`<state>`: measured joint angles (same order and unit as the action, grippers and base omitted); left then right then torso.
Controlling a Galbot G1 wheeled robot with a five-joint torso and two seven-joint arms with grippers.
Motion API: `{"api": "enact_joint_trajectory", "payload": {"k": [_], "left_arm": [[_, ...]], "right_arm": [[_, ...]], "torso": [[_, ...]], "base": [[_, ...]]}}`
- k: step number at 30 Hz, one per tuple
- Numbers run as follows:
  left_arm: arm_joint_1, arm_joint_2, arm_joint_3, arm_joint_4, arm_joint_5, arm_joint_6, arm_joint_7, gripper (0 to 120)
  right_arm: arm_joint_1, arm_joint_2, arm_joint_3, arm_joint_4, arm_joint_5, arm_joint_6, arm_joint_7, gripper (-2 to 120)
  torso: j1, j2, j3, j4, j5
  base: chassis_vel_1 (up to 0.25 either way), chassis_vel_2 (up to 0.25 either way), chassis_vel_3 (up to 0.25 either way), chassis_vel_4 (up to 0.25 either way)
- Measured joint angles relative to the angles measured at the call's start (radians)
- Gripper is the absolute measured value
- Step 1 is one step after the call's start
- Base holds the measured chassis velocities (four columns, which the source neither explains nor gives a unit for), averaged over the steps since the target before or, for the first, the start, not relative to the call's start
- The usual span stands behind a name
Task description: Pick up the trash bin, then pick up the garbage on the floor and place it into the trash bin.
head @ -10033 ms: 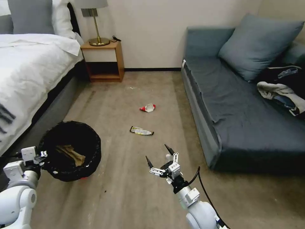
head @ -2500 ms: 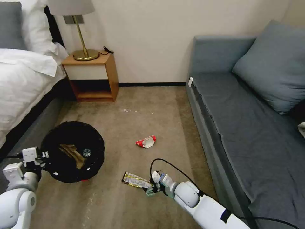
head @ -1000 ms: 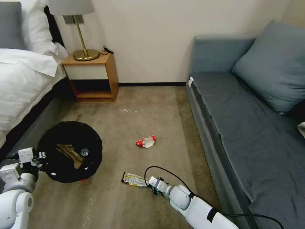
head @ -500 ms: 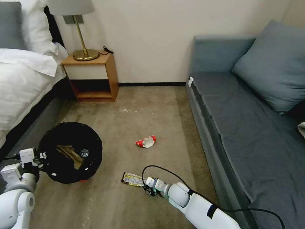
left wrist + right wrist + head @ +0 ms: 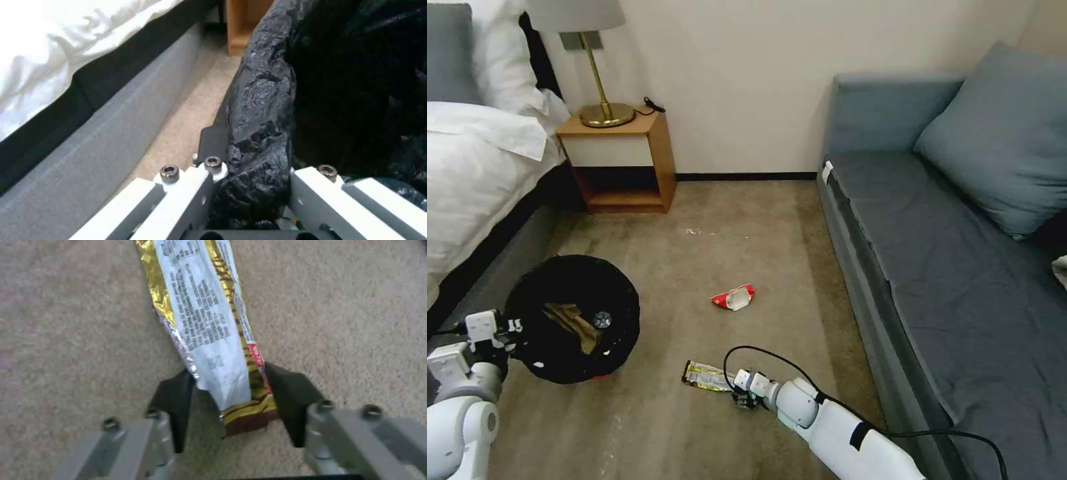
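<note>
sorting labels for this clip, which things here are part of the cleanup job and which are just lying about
Part of the job:
- trash bin, rim clamped by the left tool
- paper wad and bottle cap inside the bin
- gold snack wrapper on the floor, end between the right tool's fingers, not clamped
- red-white wrapper on the floor

Just lying about:
- bed
- nightstand
- lamp
- sofa

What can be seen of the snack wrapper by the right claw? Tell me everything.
The snack wrapper is a long, flattened foil sleeve, gold at the edges with a white printed panel and a brown-and-red end. It lies flat on the beige carpet. The right claw straddles its brown end, its black fingers on either side, touching the edges.
</note>
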<state>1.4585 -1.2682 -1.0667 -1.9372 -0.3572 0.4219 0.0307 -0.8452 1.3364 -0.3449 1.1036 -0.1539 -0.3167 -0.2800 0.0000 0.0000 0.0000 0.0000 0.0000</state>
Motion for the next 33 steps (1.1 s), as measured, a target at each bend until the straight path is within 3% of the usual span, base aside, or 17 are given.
{"api": "enact_joint_trajectory", "payload": {"k": [5, 12, 17, 22, 24, 28, 30, 33], "left_arm": [[0.000, 0.000, 0.000, 0.000, 0.001, -0.001, 0.000, 4], [0.000, 0.000, 0.001, 0.000, 0.001, -0.001, 0.000, 4], [-0.001, 0.000, 0.008, 0.005, 0.001, -0.002, -0.001, 4], [0.003, 0.004, 0.036, 0.015, 0.012, -0.017, -0.004, 4], [0.005, 0.003, 0.057, 0.020, 0.024, -0.024, -0.004, 4], [0.004, 0.000, 0.074, 0.029, 0.038, -0.036, -0.004, 4], [-0.001, 0.000, 0.089, 0.048, 0.050, -0.051, -0.007, 4], [-0.001, 0.003, 0.099, 0.055, 0.052, -0.055, -0.008, 4]], "right_arm": [[0.001, 0.001, 0.002, -0.008, -0.002, 0.008, 0.000, 28], [-0.013, -0.010, 0.021, 0.024, 0.020, 0.054, 0.011, 1], [-0.030, -0.025, 0.038, 0.075, 0.075, 0.111, 0.054, 0], [-0.062, -0.070, 0.079, 0.219, 0.138, 0.200, 0.187, 0], [-0.065, -0.089, 0.098, 0.287, 0.088, 0.233, 0.247, 0], [-0.059, -0.094, 0.128, 0.319, -0.029, 0.298, 0.275, 0], [-0.042, -0.097, 0.175, 0.356, -0.196, 0.357, 0.285, 0], [-0.025, -0.107, 0.183, 0.392, -0.244, 0.357, 0.295, 0]], "torso": [[0.000, 0.000, 0.000, 0.0000, 0.0000], [0.000, 0.000, 0.000, 0.0000, 0.0000], [0.000, 0.000, 0.000, 0.0000, 0.0001], [0.000, 0.000, 0.000, 0.0000, 0.0002], [0.000, 0.000, 0.000, -0.0001, 0.0001], [0.000, 0.000, 0.000, -0.0001, 0.0002], [0.000, 0.000, 0.000, -0.0001, 0.0000], [0.000, 0.000, 0.000, -0.0001, 0.0000]], "base": [[0.000, 0.000, 0.000, 0.000], [0.000, 0.000, 0.000, 0.000], [0.000, 0.000, 0.000, 0.000], [0.000, 0.000, 0.000, 0.000], [0.000, 0.000, 0.000, 0.000], [0.000, 0.000, 0.000, 0.000], [0.000, 0.000, 0.000, 0.000], [0.000, 0.000, 0.000, 0.000]]}}
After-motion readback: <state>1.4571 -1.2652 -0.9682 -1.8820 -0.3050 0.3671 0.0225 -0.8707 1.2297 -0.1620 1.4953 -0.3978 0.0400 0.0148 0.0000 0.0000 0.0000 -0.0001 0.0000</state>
